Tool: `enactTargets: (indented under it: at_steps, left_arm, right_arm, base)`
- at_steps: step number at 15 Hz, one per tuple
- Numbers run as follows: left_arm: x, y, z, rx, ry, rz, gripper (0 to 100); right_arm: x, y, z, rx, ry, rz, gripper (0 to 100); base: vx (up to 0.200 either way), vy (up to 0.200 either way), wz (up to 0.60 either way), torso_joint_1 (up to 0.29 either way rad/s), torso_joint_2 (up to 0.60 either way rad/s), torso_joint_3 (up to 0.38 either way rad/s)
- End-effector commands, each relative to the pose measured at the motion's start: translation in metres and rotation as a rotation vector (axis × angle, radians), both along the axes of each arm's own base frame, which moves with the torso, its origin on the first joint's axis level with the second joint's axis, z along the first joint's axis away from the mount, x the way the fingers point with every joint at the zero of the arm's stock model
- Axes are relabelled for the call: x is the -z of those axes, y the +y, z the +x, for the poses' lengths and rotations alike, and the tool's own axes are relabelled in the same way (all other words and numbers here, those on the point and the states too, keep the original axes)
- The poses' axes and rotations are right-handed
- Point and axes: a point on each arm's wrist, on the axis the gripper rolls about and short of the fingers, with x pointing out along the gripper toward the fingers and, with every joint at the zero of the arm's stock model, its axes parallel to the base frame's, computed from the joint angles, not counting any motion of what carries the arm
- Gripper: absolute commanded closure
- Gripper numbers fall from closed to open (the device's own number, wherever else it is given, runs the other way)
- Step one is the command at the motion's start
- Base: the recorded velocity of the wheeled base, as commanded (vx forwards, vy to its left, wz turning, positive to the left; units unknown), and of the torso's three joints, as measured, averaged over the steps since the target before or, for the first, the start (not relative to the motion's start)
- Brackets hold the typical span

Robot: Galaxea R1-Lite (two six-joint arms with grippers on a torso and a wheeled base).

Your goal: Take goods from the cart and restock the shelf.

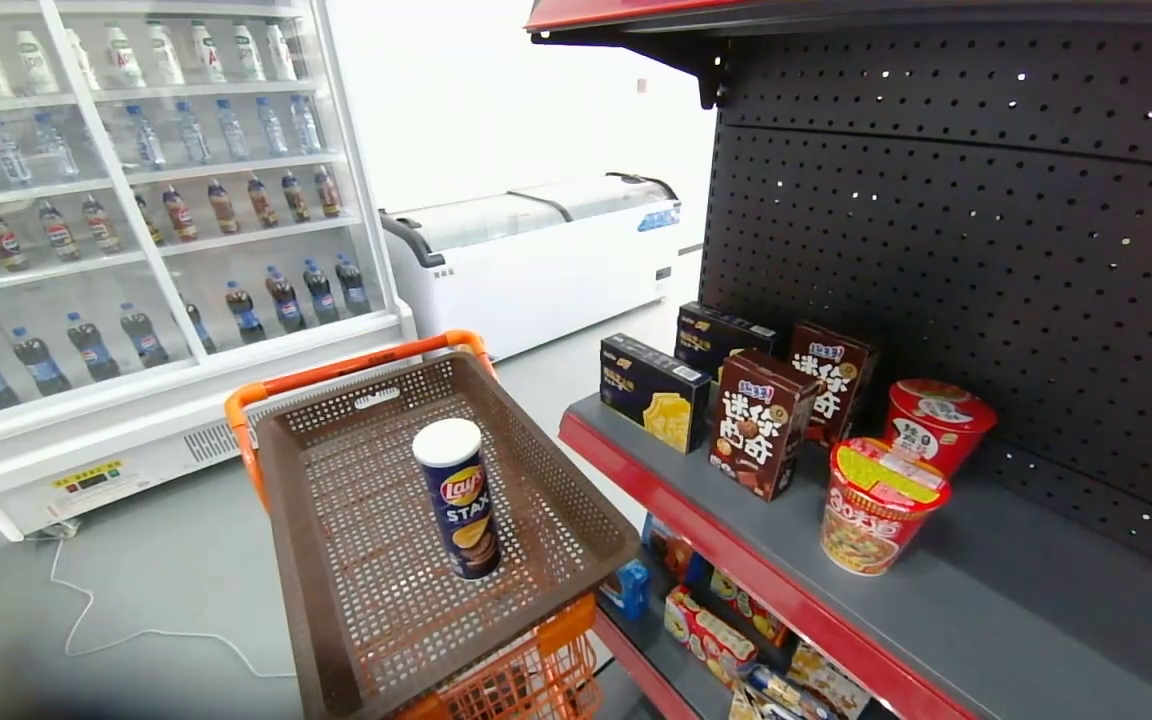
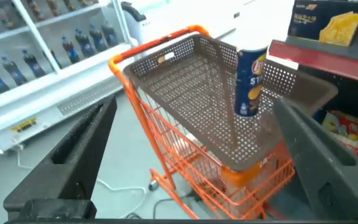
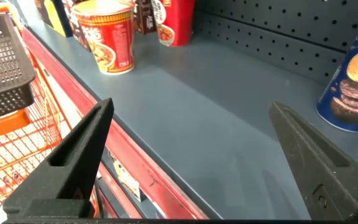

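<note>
A blue chips can (image 1: 456,495) with a white lid stands upright in the brown perforated basket (image 1: 356,600) on top of the orange cart (image 1: 356,366). In the left wrist view my left gripper (image 2: 194,109) hangs open short of the cart's near side. The can (image 2: 251,81) stands beyond its fingers, apart from them. My right gripper (image 3: 191,109) is open over a bare stretch of the grey shelf (image 3: 216,118), holding nothing. That shelf (image 1: 986,600) carries dark boxes (image 1: 761,425) and two noodle cups (image 1: 876,505).
A blue chips can (image 3: 353,87) stands on the shelf beside my right gripper. Black pegboard (image 1: 986,220) backs the shelf. A lower shelf holds snack packs (image 1: 711,630). A drinks fridge (image 1: 136,200) and chest freezer (image 1: 536,250) stand behind the cart.
</note>
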Motion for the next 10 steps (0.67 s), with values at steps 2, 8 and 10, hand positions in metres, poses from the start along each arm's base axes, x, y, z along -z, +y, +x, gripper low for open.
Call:
enactTargets:
  at_steps: [2,8,10]
  left_arm:
    - [-0.046,-0.006,0.085,0.097,0.324,-0.042,0]
    - [-0.012,-0.023,0.176,0.195,0.556,0.006,0]
    - [0.001,-0.022,0.212,0.178,0.536,0.025,0]
  right_arm:
    - [0.0,0.0,0.0,0.0,0.001,0.0,0]
    - [0.0,0.0,0.0,0.0,0.001,0.0,0]
    - [0.0,0.0,0.0,0.0,0.001,0.0,0]
  base:
    - [0.0,0.0,0.0,0.0,0.0,0.0]
    - [0.0,0.0,0.0,0.0,0.0,0.0]
    - [0.0,0.0,0.0,0.0,0.0,0.0]
